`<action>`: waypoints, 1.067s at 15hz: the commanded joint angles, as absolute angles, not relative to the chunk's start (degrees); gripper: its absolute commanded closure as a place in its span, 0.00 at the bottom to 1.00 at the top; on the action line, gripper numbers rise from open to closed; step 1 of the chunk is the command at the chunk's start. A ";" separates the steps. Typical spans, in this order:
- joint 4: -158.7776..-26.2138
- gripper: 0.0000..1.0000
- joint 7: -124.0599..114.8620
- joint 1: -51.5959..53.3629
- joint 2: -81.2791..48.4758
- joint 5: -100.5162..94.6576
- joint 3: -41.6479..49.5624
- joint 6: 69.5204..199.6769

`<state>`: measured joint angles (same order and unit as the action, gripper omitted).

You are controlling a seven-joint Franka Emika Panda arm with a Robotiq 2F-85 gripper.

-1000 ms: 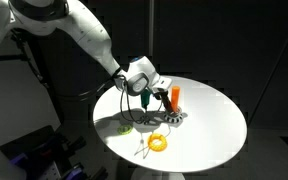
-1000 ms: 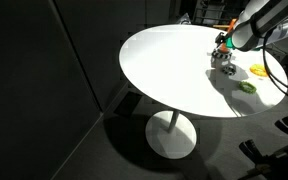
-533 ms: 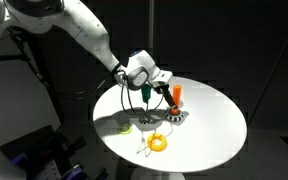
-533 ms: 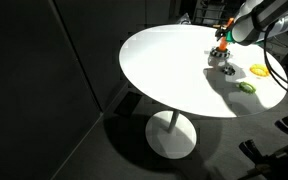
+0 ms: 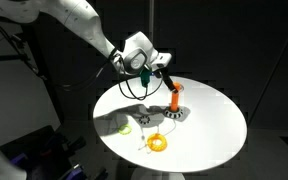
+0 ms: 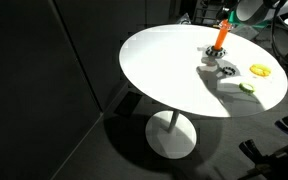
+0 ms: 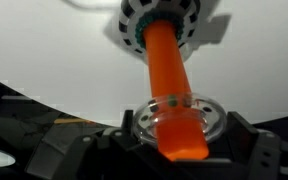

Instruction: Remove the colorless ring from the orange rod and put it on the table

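1. The jaws stand wide, one finger on each side of the colorless ring (image 7: 210, 118). They appear to grip it by the rim, because nothing else supports the ring this high.
2. In the wrist view the colorless ring encircles the upper end of the orange rod (image 7: 164, 60). It has not yet cleared the tip.
3. The orange rod stands upright on its flecked foot (image 7: 160, 14), at 12 o'clock in that view.
4. On the tabletop (image 5: 216, 122), a yellow ring (image 5: 158, 142) lies near the foot, at 7 o'clock.
5. Hazard: sideways travel before the ring clears the tip would drag the rim on the rod and tip it over.
6. Hazard: the smooth rim may slip from a light grip and drop back down the rod.
7. Hazard: releasing the ring from height lets it roll toward the tabletop edge, or onto the yellow ring.
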<state>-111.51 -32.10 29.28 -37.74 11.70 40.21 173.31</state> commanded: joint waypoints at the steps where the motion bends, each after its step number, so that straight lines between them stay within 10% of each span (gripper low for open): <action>1: -113.87 0.34 -32.62 32.69 -31.77 11.26 43.21 170.16; 16: -121.37 0.34 -26.01 37.54 -19.08 9.00 43.81 160.34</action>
<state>-119.02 -27.93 36.99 -21.39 10.41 43.56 162.20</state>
